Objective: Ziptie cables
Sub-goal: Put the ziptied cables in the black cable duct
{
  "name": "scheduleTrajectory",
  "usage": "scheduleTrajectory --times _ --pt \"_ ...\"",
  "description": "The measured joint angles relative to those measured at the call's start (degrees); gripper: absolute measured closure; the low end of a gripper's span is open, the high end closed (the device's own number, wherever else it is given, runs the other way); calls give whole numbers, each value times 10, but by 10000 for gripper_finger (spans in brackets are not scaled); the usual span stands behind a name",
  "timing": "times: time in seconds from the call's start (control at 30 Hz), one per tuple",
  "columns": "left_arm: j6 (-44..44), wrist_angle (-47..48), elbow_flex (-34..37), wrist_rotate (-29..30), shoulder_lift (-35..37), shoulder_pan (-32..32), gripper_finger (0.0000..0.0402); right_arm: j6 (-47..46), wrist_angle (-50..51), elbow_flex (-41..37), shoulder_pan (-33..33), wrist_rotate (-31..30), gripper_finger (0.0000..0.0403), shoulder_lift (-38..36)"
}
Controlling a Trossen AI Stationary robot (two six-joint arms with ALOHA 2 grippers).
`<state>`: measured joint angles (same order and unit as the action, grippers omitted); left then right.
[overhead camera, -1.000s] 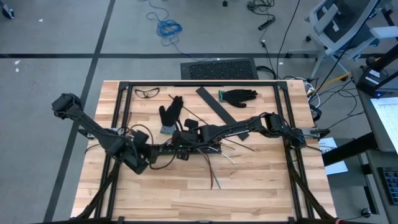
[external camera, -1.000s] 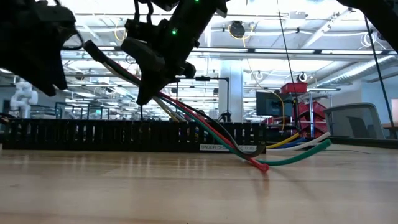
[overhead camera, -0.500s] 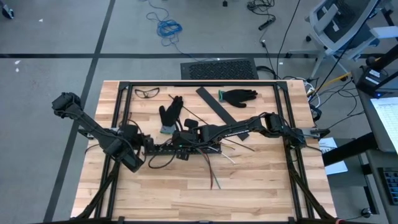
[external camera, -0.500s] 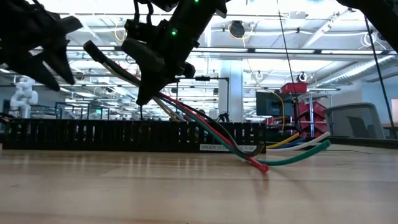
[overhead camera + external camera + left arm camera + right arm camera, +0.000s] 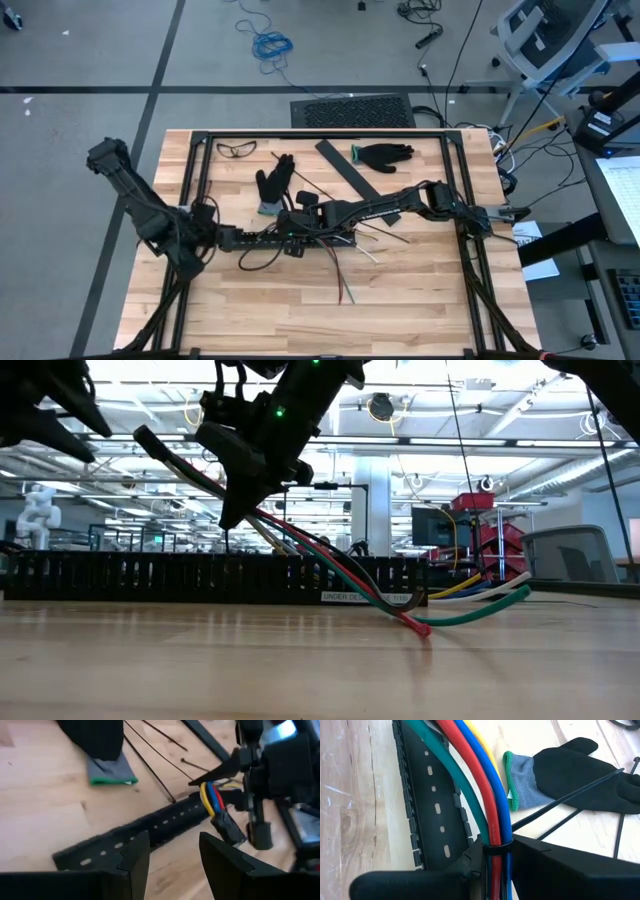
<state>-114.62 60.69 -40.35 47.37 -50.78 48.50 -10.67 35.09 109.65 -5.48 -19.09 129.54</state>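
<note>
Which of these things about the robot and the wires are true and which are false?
1. The right gripper is shut on the cables. True.
2. The left gripper holds a glove. False: its jaws are open and hold nothing; it hangs over the black strip.
3. There are two black gloves on the table. True.
4. The cables are all yellow. False: red, blue, green and yellow ones show.
5. A pair of glasses lies near the table's far edge. True.
6. The cable bundle lies flat on the table. False: the gripped end is lifted, and only the far ends rest on the wood.
</note>
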Motion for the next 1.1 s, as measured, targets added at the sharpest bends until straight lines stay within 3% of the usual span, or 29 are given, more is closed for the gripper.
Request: scheduleTrajectory --times 0.1,0.3,0.47,0.63,0.87,1.1 --pt "-48 -23 29 42 3 8 235 0 -1 0 1 0 348 0" --pt "-81 -219 128 67 2 11 235 9 -2 0 2 0 348 0" --pt "-108 -244 137 139 4 9 235 9 -2 0 2 1 348 0" --pt "-99 -295 137 123 6 12 235 9 -2 0 2 1 348 0" --pt "12 -444 137 117 6 12 235 9 -2 0 2 1 348 0" --pt "26 -467 137 128 -4 -4 235 9 -4 0 2 2 348 0"
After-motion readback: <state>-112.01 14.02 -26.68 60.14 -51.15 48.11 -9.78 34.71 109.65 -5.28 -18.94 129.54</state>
